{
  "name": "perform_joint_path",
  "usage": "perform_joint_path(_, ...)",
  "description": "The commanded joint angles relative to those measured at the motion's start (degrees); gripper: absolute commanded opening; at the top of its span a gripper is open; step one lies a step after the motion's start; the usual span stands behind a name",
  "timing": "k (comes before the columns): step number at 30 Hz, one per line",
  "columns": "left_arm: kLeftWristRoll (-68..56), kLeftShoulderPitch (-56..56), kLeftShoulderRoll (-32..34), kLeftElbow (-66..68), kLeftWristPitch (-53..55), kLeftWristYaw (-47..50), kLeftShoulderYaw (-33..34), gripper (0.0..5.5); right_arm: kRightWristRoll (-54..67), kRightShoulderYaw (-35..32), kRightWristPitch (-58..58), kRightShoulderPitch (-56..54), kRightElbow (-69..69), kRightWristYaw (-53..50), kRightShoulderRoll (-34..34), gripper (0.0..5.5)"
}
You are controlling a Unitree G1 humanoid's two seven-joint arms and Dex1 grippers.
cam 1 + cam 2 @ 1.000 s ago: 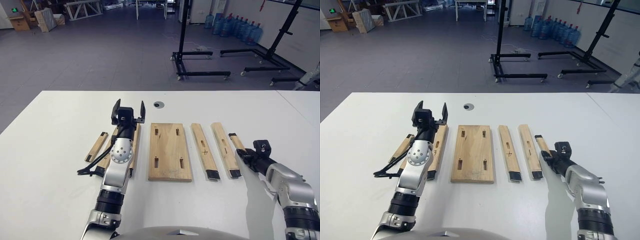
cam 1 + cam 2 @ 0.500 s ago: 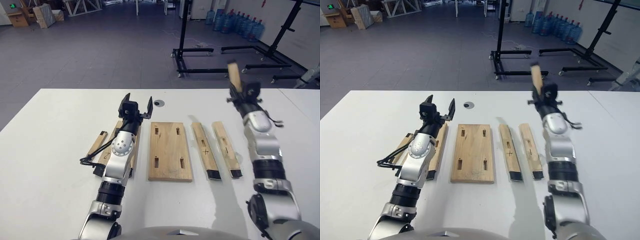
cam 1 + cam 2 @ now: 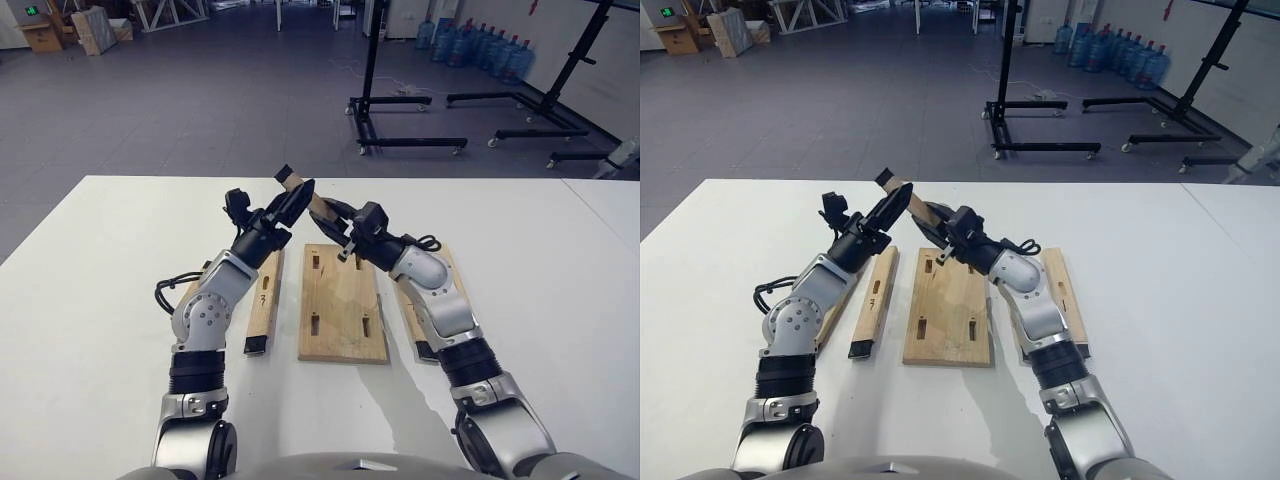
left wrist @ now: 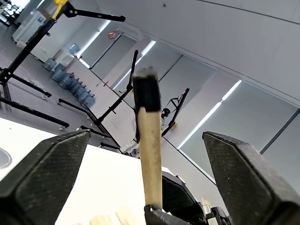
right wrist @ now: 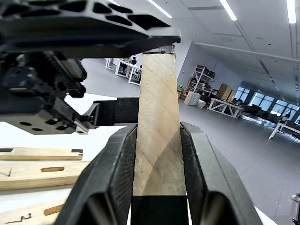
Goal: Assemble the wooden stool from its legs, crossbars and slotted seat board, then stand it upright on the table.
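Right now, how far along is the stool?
Nothing is joined yet: the seat board lies flat on the table with its slots empty, and a leg lies beside it. In hand: the right pincer grips a crossbar raised above the board, the open left pincer around its end. Left: all the fitting and standing it up.

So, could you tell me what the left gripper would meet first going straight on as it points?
Probably the wooden crossbar in the right gripper: it stands between the open fingers of the left gripper, depth unclear.
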Motion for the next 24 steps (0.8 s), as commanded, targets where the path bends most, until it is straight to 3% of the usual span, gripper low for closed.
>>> perform_joint_path(1, -0.5, -0.4, -0.6, 0.9, 1.2, 0.4, -0.2, 4.14, -0.4, 0.4, 0.6, 0.4, -0.1, 0.6, 0.1, 1.28)
perform_joint_path(24, 5.3, 1.0, -2.8, 3.7, -3.7, 2.3, 0.4, 0.67, -4.8, 1.8, 2.6, 0.5, 1.8, 1.2, -2.6, 1.28)
